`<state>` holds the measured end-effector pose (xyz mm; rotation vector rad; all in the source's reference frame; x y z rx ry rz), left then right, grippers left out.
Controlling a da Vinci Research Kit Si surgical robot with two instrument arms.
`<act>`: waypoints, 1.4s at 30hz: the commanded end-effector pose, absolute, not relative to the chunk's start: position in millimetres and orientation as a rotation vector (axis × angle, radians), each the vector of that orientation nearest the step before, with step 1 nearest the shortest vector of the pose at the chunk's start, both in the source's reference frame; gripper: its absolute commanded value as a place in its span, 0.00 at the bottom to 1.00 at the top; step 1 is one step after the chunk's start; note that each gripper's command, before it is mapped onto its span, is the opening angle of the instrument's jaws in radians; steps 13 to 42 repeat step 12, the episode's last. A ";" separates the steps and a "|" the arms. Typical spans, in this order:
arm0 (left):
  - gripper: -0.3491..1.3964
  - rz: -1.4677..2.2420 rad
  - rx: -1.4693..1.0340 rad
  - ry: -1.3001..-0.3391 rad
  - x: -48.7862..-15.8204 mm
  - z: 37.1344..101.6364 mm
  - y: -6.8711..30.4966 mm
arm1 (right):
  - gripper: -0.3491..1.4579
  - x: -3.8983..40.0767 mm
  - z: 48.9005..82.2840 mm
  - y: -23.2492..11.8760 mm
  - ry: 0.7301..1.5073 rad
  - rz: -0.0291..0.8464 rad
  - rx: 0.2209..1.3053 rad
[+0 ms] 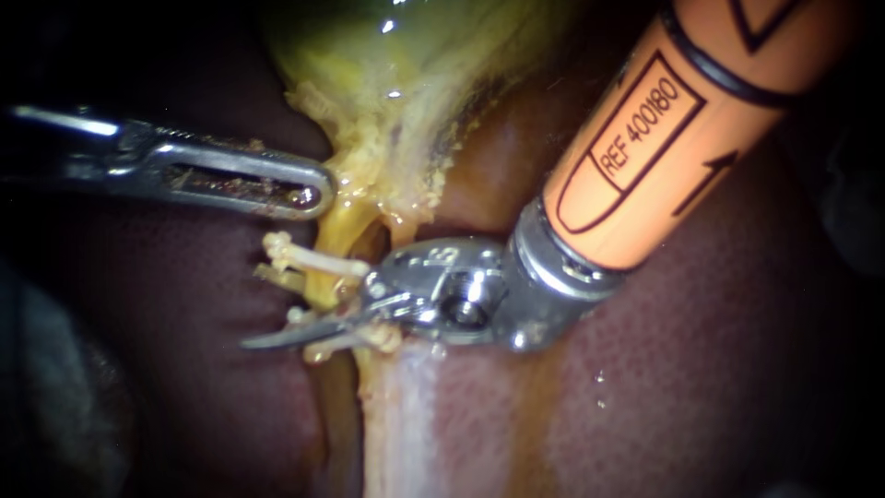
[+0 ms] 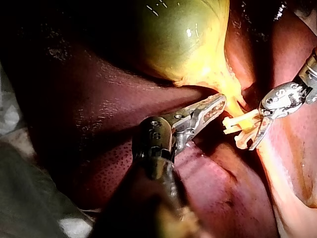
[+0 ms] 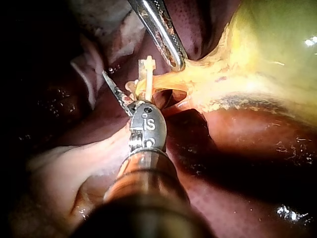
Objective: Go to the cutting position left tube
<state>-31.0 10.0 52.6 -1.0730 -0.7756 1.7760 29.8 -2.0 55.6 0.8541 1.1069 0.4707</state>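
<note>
The left tube runs yellow from the gallbladder down over the liver. Two cream clips sit across it, an upper clip and a lower clip. My right instrument comes in from the upper right with an orange shaft; its thin blades stand open at the tube between the clips, one blade lying just above the lower clip. My left instrument is shut on the edge of the gallbladder's neck, above the clips. From the wrist views: right instrument, left instrument.
Dark red liver surrounds the site on both sides. A pale whitish band of tissue runs down below the clips. A second yellowish strand lies right of the left tube, close under the right instrument's wrist.
</note>
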 end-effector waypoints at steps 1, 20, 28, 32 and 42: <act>0.00 1.776 -1.073 -0.776 -31.0 52.5 10.1 | 0.95 29.7 55.6 -2.0 1.106 0.469 0.855; 0.00 1.776 -1.073 -0.776 -31.0 52.5 10.0 | 0.95 29.7 55.6 -2.0 1.106 0.469 0.855; 0.00 1.776 -1.073 -0.776 -31.0 52.5 10.0 | 0.95 29.7 55.6 -2.0 1.106 0.469 0.855; 0.00 1.776 -1.073 -0.776 -31.0 52.5 10.0 | 0.95 29.7 55.6 -2.0 1.106 0.469 0.855; 0.00 1.776 -1.073 -0.776 -31.0 52.5 10.0 | 0.95 29.7 55.6 -2.0 1.106 0.469 0.855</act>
